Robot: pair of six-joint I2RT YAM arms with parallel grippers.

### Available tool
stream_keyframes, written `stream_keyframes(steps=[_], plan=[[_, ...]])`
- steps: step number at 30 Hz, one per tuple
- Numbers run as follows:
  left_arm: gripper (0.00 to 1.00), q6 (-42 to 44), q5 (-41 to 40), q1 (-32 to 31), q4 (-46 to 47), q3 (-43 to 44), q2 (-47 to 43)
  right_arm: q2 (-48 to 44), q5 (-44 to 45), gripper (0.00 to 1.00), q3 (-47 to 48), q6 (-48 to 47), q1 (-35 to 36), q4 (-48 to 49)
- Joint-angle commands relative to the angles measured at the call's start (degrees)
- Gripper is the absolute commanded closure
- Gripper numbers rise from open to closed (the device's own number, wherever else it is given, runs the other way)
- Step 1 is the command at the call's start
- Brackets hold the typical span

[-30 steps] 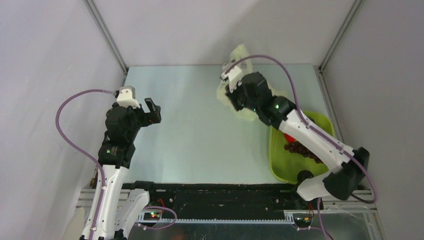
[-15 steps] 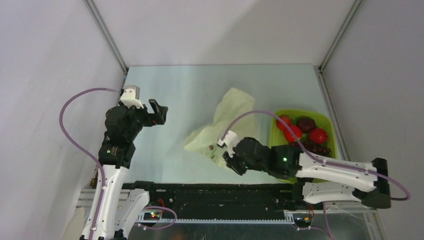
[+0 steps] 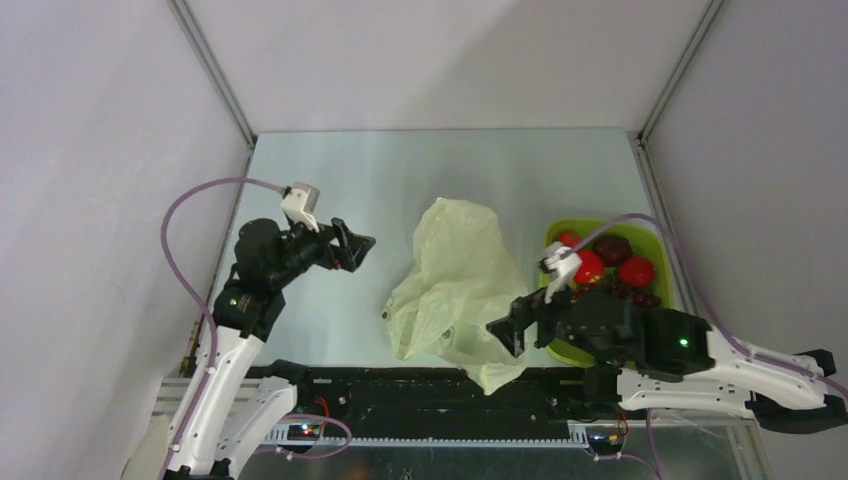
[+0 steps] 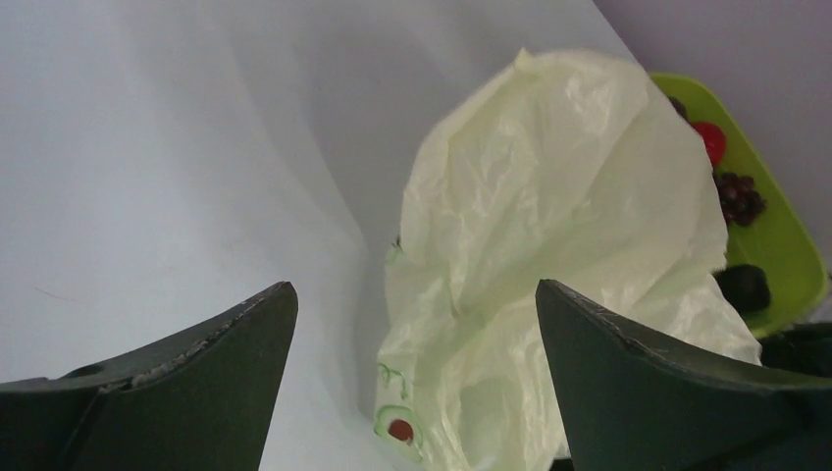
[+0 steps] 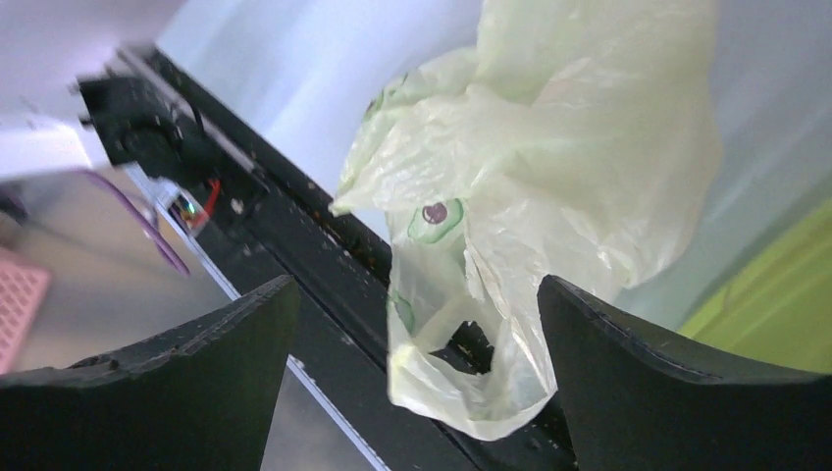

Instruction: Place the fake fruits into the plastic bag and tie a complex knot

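No text, numbers, brand marks or signs can be read in any view. The only printing is on the plastic bag (image 3: 455, 280): small round green-and-brown picture prints (image 5: 432, 218), seen in both wrist views, with no lettering that can be made out.

Your top cam sits high behind both arm bases, looking down on the whole tabletop (image 3: 400, 180). Left wrist cam looks low thru the left tool (image 4: 414, 289) at the plastic bag (image 4: 549, 245), tray (image 4: 790, 250) beyond. Right wrist cam sees the same bag closer, thru the right tool (image 5: 417, 285), facing the tabletop's near edge.
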Motion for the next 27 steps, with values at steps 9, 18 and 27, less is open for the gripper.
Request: stream_keyframes(steps=[9,18,27], plan=[[0.01,-15.53,-11.31,-21.12,-0.2,-15.93,-10.28,0.02,16.4,0.02,0.03,29.74,0.41,-21.29],[0.01,-22.36,-18.89,-37.51,8.42,-26.15,-3.56,7.58,16.71,0.02,-0.01,33.76,0.58,-21.8],[0.23,-20.56,-26.68,-47.56,14.36,-26.03,4.54,8.48,16.67,0.03,-0.88,34.68,0.78,-20.49]])
